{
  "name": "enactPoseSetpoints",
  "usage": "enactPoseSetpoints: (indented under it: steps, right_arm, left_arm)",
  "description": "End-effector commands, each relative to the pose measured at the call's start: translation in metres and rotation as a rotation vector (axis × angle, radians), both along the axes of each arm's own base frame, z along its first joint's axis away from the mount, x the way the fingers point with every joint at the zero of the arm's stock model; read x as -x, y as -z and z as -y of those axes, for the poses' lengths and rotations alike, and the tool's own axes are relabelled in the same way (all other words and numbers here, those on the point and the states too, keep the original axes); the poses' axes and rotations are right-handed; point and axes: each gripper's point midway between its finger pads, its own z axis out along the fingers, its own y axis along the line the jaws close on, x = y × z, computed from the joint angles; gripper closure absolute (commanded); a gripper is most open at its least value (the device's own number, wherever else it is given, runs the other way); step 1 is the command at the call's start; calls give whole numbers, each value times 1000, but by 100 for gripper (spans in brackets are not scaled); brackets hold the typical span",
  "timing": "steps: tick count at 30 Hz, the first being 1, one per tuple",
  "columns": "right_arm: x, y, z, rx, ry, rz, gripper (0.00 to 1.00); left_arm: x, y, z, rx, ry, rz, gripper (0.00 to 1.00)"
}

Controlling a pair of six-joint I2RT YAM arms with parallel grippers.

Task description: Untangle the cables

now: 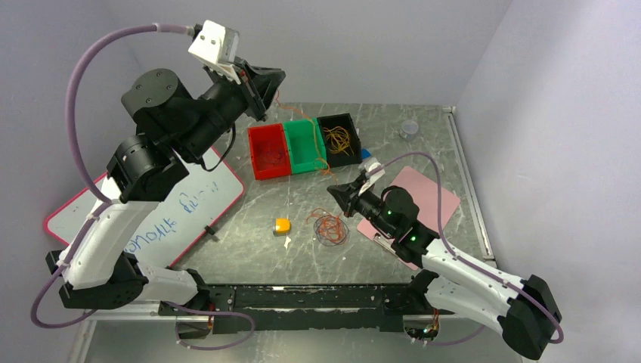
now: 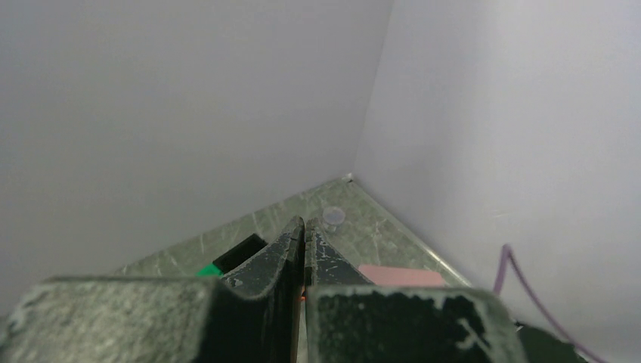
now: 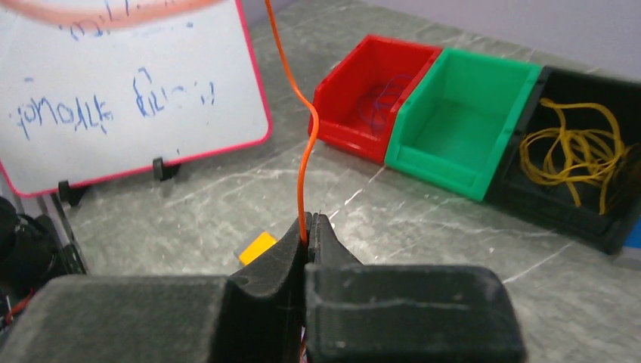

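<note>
A small tangle of cables (image 1: 329, 227), red and orange loops, lies on the table in front of my right arm. One thin orange cable (image 3: 302, 181) rises out of my right gripper (image 3: 308, 221) and leaves the top of the right wrist view. The right gripper (image 1: 333, 190) is shut on this cable, well above the table. My left gripper (image 1: 278, 77) is raised high at the back left. Its jaws (image 2: 304, 223) are pressed together, with an orange speck of cable showing deep between them.
Red bin (image 1: 268, 151), green bin (image 1: 305, 144) and black bin (image 1: 340, 136) stand in a row at the back. Yellow cables (image 3: 574, 147) lie in the black one. A whiteboard (image 1: 189, 204) is at left, an orange block (image 1: 283, 224) mid-table, a pink sheet (image 1: 423, 193) under my right arm.
</note>
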Motion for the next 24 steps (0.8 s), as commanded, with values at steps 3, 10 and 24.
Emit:
enactPoseSetpoints:
  steps: [3,10,24]
  right_arm:
    - [-10,-48,16,53,101,-26,100]
    - [-8,-83,13,118,80,-87,100]
    - [-6,-127,20,97,110,-87,100]
  left_arm:
    - [-9,34,-13,-11,-96,-84,93]
    - [-21,97,-7,-79,-141,-203,93]
    - [-35,189,16,-129,-72,-398,93]
